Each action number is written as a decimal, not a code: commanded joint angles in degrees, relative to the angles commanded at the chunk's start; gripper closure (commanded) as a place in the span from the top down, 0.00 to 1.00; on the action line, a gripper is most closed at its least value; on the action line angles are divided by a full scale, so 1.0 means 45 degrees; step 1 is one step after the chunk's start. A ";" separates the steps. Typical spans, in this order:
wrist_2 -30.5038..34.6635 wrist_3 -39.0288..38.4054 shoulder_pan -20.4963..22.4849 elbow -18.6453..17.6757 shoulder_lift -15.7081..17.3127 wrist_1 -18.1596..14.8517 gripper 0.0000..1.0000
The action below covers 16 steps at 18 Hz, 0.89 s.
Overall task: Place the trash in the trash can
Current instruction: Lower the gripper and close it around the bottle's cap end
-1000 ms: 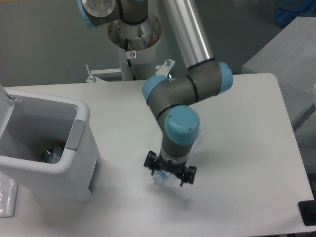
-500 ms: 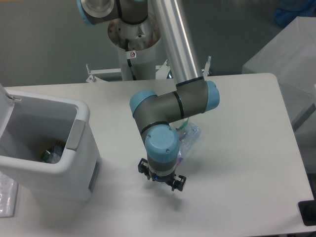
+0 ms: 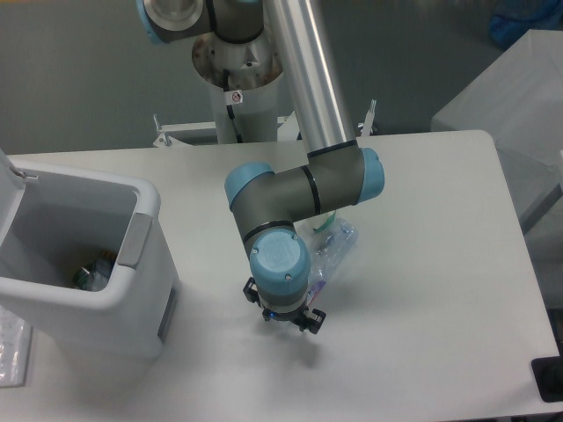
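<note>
Fixed camera: claw (image 3: 283, 312) low over tabletop (image 3: 422, 290), right of trash can (image 3: 84, 264).
Claw spread or shut: mostly spread. Wrapper (image 3: 330, 249) lies right of the trash can, behind the wrist. Judged: lift clear, then cross the open tabletop leftward, clearing the near rim.

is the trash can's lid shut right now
No: the trash can stands open, its lid tipped back at the left edge, and some trash shows at the bottom inside.
</note>
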 joint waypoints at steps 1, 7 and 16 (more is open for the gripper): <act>0.0000 0.0000 -0.0019 -0.0019 0.0000 0.0000 0.73; 0.0000 0.0000 -0.0020 -0.0020 0.0000 0.0000 0.35; 0.0000 0.0000 -0.0020 0.0000 0.0097 0.0000 0.19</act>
